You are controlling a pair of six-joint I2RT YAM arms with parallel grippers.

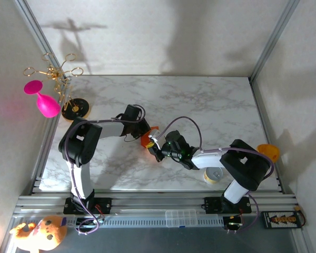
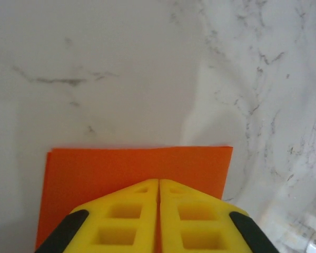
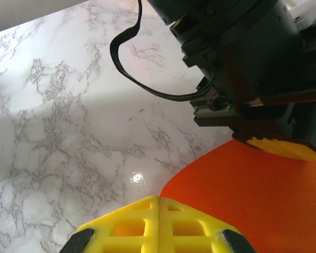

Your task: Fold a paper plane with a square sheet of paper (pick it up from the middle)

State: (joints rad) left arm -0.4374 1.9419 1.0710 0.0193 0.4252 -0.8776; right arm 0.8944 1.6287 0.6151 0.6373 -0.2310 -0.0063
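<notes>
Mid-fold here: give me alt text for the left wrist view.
The yellow left tool is shut on folded orange paper at the bottom of the frame. The paper's straight far edge runs level across, with the white marble table beyond it.

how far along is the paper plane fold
Done: the square sheet of paper looks folded once, with two layers showing at its edge. In hand: the left gripper and right gripper, both shut, are at the sheet. To do: no pointed nose or wings yet.
</notes>
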